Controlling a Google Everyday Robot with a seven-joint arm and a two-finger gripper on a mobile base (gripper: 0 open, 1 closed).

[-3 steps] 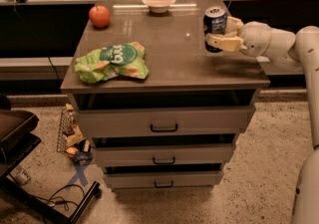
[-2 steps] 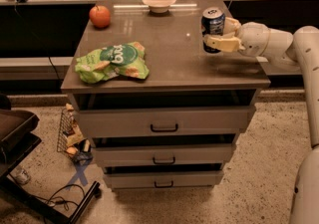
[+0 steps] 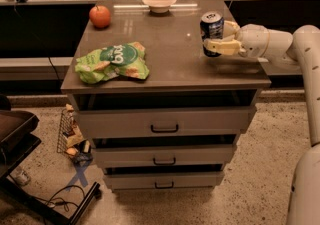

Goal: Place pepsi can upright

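Note:
The pepsi can (image 3: 212, 28) is blue with a silver top and stands upright at the right side of the brown cabinet top (image 3: 170, 54). My gripper (image 3: 216, 39) comes in from the right on a white arm. Its pale yellow fingers (image 3: 220, 46) are closed around the can's lower half. The can's base is at or just above the surface; I cannot tell whether it touches.
A green chip bag (image 3: 114, 62) lies at the front left of the top. A red apple (image 3: 100, 16) sits at the back left and a white bowl (image 3: 159, 2) at the back middle. The cabinet's drawers (image 3: 164, 122) stand slightly open. A dark cart (image 3: 20, 139) is at the lower left.
The gripper and the can have shifted a little to the left along the top. The can stays upright in the fingers.

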